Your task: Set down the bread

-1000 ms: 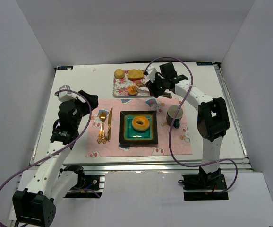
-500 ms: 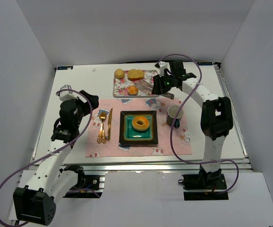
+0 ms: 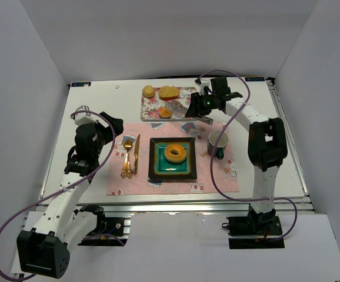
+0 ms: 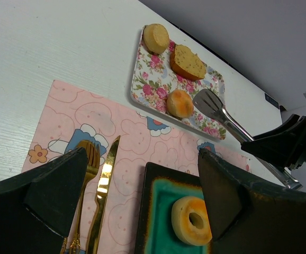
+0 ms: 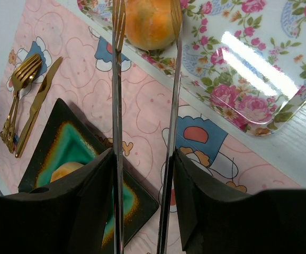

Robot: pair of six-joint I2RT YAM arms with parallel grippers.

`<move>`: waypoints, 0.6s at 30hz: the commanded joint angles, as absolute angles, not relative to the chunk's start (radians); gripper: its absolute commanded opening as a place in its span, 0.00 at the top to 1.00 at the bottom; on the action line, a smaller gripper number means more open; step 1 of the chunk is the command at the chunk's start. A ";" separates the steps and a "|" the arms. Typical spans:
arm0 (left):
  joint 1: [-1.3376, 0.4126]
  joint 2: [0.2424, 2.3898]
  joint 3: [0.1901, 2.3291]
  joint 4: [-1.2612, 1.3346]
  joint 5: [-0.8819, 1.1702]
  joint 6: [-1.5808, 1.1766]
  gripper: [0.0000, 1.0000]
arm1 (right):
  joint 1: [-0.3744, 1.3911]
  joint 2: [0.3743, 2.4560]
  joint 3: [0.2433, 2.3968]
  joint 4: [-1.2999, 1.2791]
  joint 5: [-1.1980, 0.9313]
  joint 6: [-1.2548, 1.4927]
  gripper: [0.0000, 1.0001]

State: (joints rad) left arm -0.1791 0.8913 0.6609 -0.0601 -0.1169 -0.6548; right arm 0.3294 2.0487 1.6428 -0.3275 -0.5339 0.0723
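Seen from above, the right gripper [image 3: 204,104] is clamped on long silver metal tongs [image 3: 182,108]. Their tips reach the small round golden bun [image 3: 166,111], which sits on the floral rectangular tray [image 3: 145,104]. The left gripper [image 3: 108,126] hangs off to the side.

Its own wrist view shows the jaws spread wide, holding nothing.

In the right wrist view the tong blades flank the bun, but whether they pinch it cannot be told. A weak or off-centre squeeze could let the bun roll out over the pink placemat [image 5: 142,106] short of the black-and-teal square plate [image 5: 42,159].
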 commanded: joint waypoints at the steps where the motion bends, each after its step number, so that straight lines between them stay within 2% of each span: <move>1: -0.183 0.882 0.689 -0.060 -0.129 -0.663 0.06 | 0.314 2.054 1.657 -0.273 -0.546 0.124 0.48; 18: -0.183 0.891 0.690 -0.063 -0.129 -0.661 0.06 | 0.313 2.086 1.595 -0.227 -0.592 0.242 0.45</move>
State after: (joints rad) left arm -0.1791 0.8951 0.6609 -0.0601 -0.1169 -0.6563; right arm 0.3145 2.0853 1.6039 -0.2794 -0.5598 0.2031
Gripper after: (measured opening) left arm 0.939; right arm 0.541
